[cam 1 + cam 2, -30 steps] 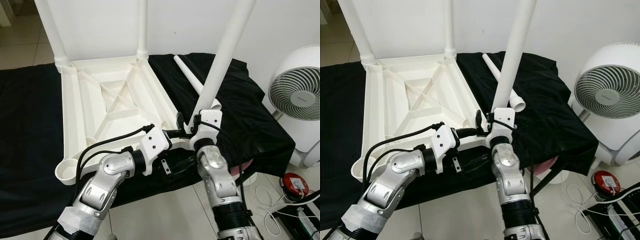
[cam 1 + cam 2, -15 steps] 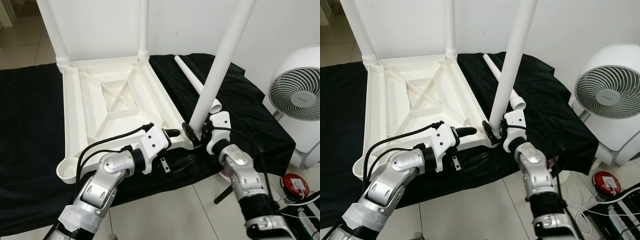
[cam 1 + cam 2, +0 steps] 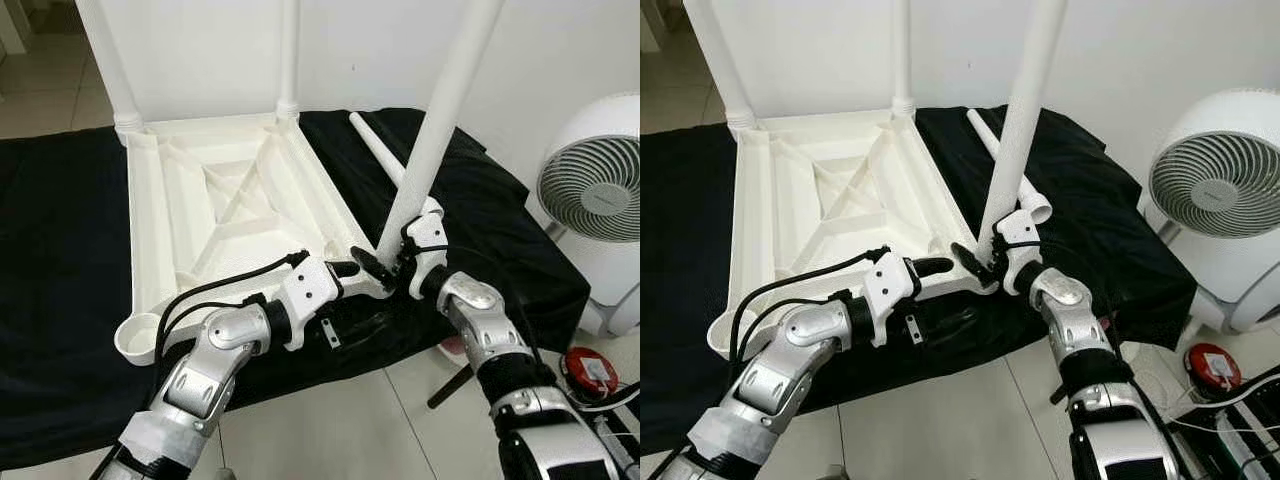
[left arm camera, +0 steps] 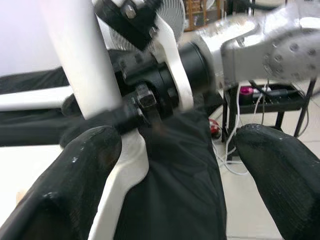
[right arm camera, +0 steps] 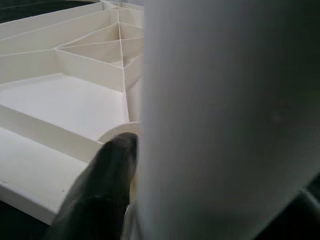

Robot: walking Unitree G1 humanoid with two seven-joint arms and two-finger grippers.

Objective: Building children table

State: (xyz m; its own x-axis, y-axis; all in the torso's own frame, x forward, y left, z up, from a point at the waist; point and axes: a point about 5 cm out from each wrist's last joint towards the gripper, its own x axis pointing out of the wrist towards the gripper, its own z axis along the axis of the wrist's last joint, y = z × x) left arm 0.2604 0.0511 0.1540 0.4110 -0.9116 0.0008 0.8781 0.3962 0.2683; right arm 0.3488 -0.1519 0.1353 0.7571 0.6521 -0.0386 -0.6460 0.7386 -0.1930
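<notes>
- Black cloth [image 3: 60, 250] covers the worktop, which stands against a white wall; a white fan [image 3: 590, 190] sits on the tiled floor off the worktop's right end.
- Upside down on the cloth lies the white tabletop [image 3: 215, 215], ribs upward, with two legs already standing in its far corners, one at the far-left corner [image 3: 105, 60] and one at the far-right corner [image 3: 288, 55].
- A loose leg [image 3: 375, 150] lies on the cloth just beyond the tabletop's right edge.
- The right claw [image 3: 390, 268] is clamped on the foot of the third leg [image 3: 440, 110], its fingers [image 5: 102, 185] closed against the tube right at the near-right corner socket.
- Over the last second that arm has swung out to the right and the leg's foot has stayed at the corner socket, the tube leaning a little to the right.
- The left claw [image 3: 345, 268] sits at the tabletop's near edge beside that corner, fingers [image 4: 75, 180] spread wide and holding nothing, apparently steadying the frame.
- Judging by this, the third leg is being seated; straightening and pressing it home looks like the next need, with one leg left after that.
</notes>
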